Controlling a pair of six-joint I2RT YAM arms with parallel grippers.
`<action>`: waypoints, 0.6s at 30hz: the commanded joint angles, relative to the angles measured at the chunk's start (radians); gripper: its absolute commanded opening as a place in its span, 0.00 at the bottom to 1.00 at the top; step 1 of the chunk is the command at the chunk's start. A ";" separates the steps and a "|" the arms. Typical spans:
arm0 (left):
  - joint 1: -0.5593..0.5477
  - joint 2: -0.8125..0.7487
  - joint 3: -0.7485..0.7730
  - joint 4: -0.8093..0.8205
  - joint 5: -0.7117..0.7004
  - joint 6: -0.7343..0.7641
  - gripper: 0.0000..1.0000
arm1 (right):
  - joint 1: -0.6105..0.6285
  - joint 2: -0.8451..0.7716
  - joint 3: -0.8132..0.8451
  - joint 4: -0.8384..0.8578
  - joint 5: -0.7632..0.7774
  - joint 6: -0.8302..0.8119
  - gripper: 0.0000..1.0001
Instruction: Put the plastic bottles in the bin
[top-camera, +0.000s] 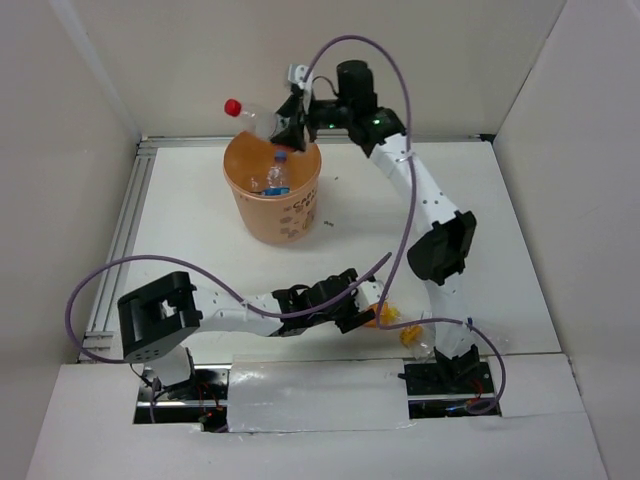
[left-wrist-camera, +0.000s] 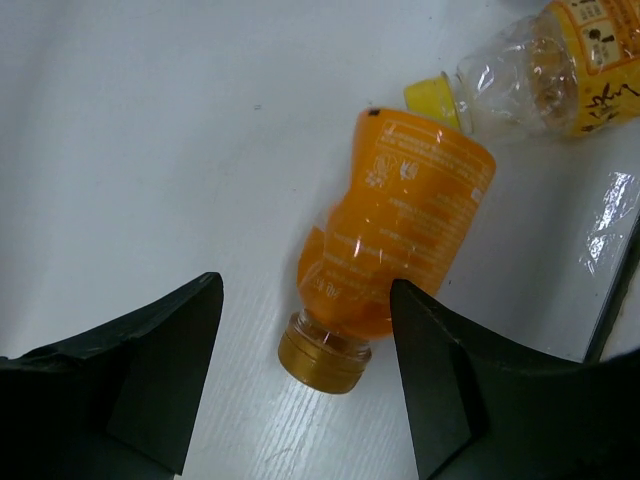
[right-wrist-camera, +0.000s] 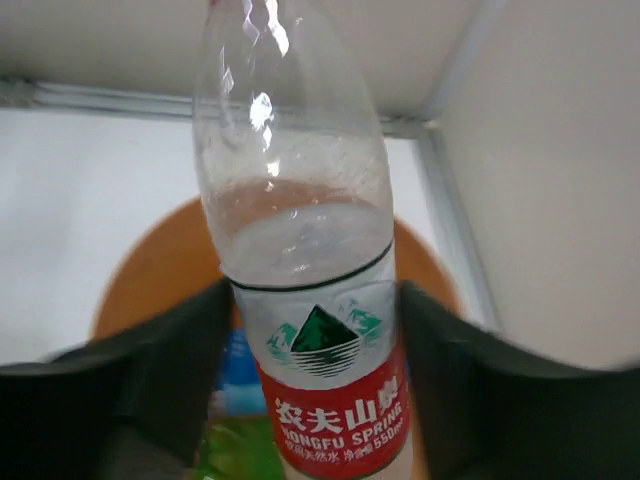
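My right gripper (top-camera: 291, 122) is opening to release a clear bottle (top-camera: 258, 118) with a red cap, tilted over the far rim of the orange bin (top-camera: 285, 222). In the right wrist view the bottle (right-wrist-camera: 300, 250) with its red label sits between my fingers (right-wrist-camera: 170, 350), above the bin (right-wrist-camera: 150, 270). A blue-capped bottle (top-camera: 277, 172) lies inside the bin. My left gripper (top-camera: 352, 306) is open, low over the table. Its jaws stand either side of the neck of an orange-filled bottle (left-wrist-camera: 405, 225) with a gold cap, lying flat.
A clear bottle (left-wrist-camera: 545, 65) with a yellow cap and yellow label lies just beyond the orange one, near the table's front edge (left-wrist-camera: 610, 290). Blue and green bottles (right-wrist-camera: 228, 440) show inside the bin. White walls enclose the table, with a metal rail (top-camera: 125, 225) on the left.
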 joint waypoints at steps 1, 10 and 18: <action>-0.011 0.049 0.049 0.088 0.000 0.030 0.80 | 0.040 0.027 0.019 0.071 -0.015 0.173 0.84; -0.011 0.184 0.102 0.040 0.056 0.060 0.60 | -0.120 -0.152 -0.132 -0.010 0.054 0.258 1.00; -0.011 0.176 0.147 -0.007 0.013 0.014 0.00 | -0.484 -0.516 -0.648 -0.321 0.031 -0.080 0.90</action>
